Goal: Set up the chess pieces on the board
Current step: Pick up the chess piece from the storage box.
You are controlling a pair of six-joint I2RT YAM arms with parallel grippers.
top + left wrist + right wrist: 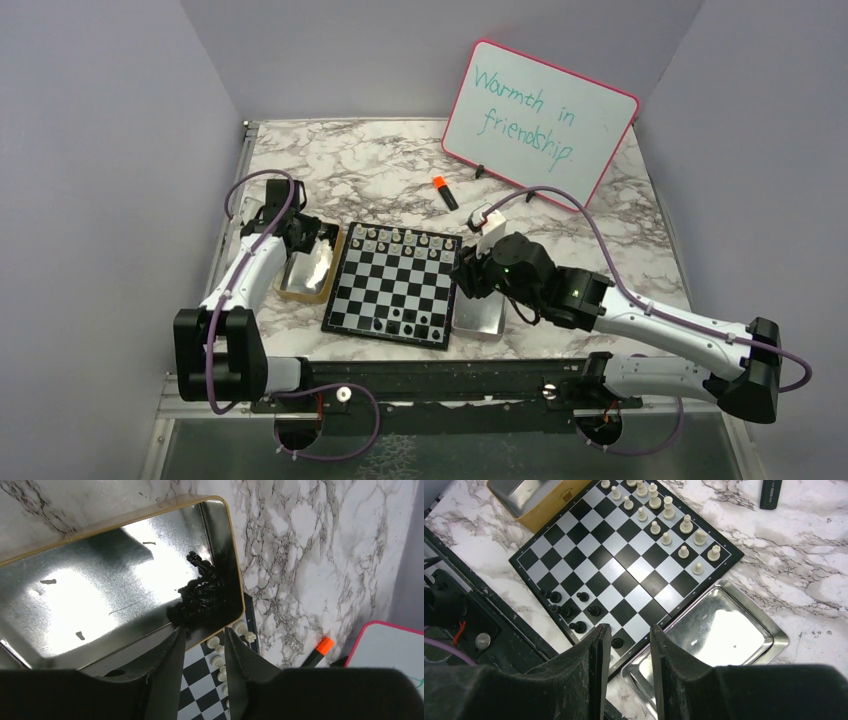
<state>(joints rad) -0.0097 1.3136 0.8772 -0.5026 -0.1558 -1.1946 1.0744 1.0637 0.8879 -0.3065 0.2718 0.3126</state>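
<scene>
The board lies at the table's middle. White chess pieces fill its two far rows, and several black pieces stand along its near edge. More black pieces are heaped in a corner of the gold tray. My left gripper hovers over that tray's rim just short of the heap, only partly open, with nothing between its fingers. My right gripper hangs open and empty over the board's near right corner, beside a black piece and the silver tray.
The gold tray sits against the board's left side and the silver tray against its right. An orange-capped marker lies behind the board. A pink-framed whiteboard stands at the back right.
</scene>
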